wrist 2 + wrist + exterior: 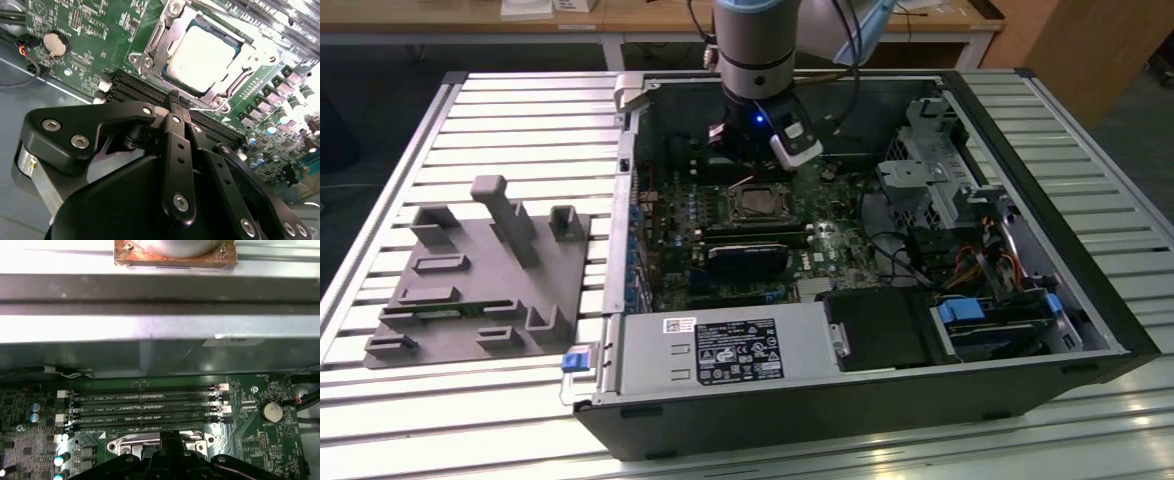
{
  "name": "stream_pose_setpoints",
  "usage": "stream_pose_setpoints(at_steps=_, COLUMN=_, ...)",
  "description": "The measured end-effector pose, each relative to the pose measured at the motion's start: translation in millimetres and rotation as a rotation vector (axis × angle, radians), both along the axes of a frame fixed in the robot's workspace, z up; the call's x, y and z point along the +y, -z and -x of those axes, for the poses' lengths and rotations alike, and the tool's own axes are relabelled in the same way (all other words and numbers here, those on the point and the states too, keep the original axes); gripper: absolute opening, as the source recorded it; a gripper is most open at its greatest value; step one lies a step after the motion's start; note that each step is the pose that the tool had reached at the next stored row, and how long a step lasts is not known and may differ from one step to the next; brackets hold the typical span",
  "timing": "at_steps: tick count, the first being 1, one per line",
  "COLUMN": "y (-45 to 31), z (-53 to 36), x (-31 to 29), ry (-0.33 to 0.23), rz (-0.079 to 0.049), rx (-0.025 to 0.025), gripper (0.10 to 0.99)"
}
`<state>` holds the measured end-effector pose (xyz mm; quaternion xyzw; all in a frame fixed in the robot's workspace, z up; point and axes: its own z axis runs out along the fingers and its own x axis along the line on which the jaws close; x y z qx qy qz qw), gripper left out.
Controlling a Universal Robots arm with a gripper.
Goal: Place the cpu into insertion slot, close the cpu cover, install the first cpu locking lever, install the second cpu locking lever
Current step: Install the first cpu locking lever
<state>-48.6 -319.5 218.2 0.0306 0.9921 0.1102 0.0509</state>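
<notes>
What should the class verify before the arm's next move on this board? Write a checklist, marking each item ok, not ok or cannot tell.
1. The cpu lies flat in the slot: ok.
2. The cover is down over the cpu: ok, as far as it shows.
3. The levers are latched: cannot tell.
4. The tool is shut: ok.
5. The tool sits beside the cover, not on the cpu: ok.
</notes>
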Motion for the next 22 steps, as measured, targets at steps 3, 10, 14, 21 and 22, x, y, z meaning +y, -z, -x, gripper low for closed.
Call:
stream_pose_setpoints(at_steps=3, y=0.6, z=-0.4, x=3.6, ry=0.002, rz=0.006, rx=0.0001, gripper=0.106)
stream_pose_setpoints(at_steps=10, y=2.9, z=-1.6, x=4.0, ry=0.026, rz=0.024, rx=-0.0015, gripper=0.106)
stream_pose_setpoints(at_steps=14, y=4.3, z=-1.6, x=6.2, ry=0.033, rz=0.027, rx=-0.0030, gripper=0.106)
stream_pose_setpoints(at_steps=21, y=7.0, z=-1.1, x=12.0, ry=0.043, rz=0.039, rx=-0.0073, gripper=0.106)
stream_pose_setpoints(at_steps=22, y=7.4, z=-0.9, x=12.1, ry=0.044, rz=0.040, rx=-0.0102, gripper=0.106)
